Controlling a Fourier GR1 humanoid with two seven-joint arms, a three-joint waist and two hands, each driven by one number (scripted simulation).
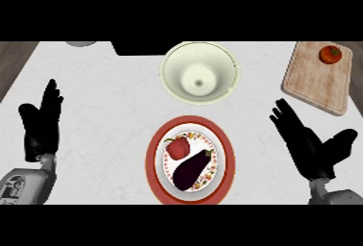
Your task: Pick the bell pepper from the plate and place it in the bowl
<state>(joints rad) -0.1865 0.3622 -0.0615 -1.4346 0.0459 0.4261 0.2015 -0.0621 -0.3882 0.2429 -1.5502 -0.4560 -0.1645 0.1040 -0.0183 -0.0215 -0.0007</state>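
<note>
A red bell pepper [177,148] lies on the left part of a red-rimmed plate [154,158] in the lower middle of the counter, beside a dark purple eggplant [193,169]. Straight behind the plate stands a pale cream bowl [200,72] with nothing in it. My left hand [39,127] rests open at the left edge, fingers up, well away from the plate. On the right, my right hand [308,141] is open with straight fingers pointing up and left, apart from the plate's right rim.
A wooden cutting board [315,79] with a tomato [330,54] on it lies at the back right. A dark block [142,48] sits at the counter's far edge, left of the bowl. A grey round object [80,43] shows at the top left.
</note>
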